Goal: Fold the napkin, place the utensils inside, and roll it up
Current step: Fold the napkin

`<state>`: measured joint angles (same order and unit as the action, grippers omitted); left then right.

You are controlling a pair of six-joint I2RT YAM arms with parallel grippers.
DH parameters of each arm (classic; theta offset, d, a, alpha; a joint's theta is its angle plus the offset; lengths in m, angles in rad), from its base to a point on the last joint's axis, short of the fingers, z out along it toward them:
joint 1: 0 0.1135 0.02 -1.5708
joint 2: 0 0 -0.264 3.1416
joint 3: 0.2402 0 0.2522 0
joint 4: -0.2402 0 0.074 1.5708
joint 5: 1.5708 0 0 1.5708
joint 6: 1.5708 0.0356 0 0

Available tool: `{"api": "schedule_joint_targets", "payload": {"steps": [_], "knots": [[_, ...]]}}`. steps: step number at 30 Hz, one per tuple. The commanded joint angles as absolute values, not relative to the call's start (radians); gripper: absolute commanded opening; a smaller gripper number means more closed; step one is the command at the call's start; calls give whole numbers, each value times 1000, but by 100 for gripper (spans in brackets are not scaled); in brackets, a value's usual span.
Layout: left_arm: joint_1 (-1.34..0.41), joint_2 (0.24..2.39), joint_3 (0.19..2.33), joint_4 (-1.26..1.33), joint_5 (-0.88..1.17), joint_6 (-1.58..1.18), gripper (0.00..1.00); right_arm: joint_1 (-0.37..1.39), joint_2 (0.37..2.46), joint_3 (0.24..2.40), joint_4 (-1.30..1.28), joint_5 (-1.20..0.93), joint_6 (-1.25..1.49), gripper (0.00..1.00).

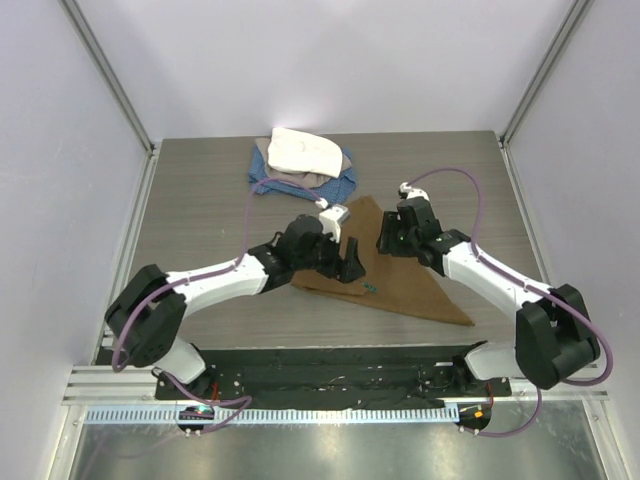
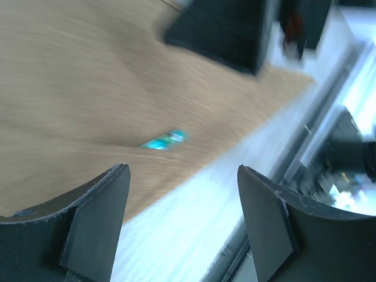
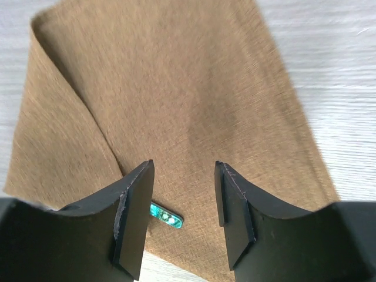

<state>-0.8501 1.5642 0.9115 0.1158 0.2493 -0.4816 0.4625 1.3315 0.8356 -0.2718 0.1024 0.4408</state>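
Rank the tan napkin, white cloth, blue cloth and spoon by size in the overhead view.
Napkin, largest.
White cloth and blue cloth: too close to rank, since the white one covers part of the blue.
Spoon, smallest; only a green tip shows.

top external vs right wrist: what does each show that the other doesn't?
Only top external: most of the outline of the napkin, the left pincer over its left part, and the white cloth piled on the blue cloth at the far side.
Only right wrist: the right pincer close up, open with nothing between its fingers, and the napkin's folded flap edge running diagonally.
Both: the napkin and a small teal-green bit lying on it, probably the spoon.
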Motion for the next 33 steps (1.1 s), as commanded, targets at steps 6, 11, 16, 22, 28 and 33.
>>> {"api": "schedule_joint_targets", "payload": {"steps": [6, 11, 16, 22, 28, 33], "knots": [[-622, 1496, 907, -35, -92, -526, 78, 465, 1410, 873, -247, 31, 428, 53], [-545, 1545, 893, 38, -45, -555, 70, 465, 1414, 867, -242, 12, 434, 53], [-522, 1630, 930, 35, -34, -538, 62, 466, 1405, 853, -236, 14, 445, 53], [-505, 1678, 923, 69, 35, -549, 56, 465, 1404, 853, -236, -28, 448, 53], [-491, 1712, 908, 119, 77, -577, 48, 465, 1405, 856, -236, -35, 446, 53], [-489, 1732, 905, 132, 110, -588, 42, 466, 1407, 853, -238, -34, 446, 53]]}}
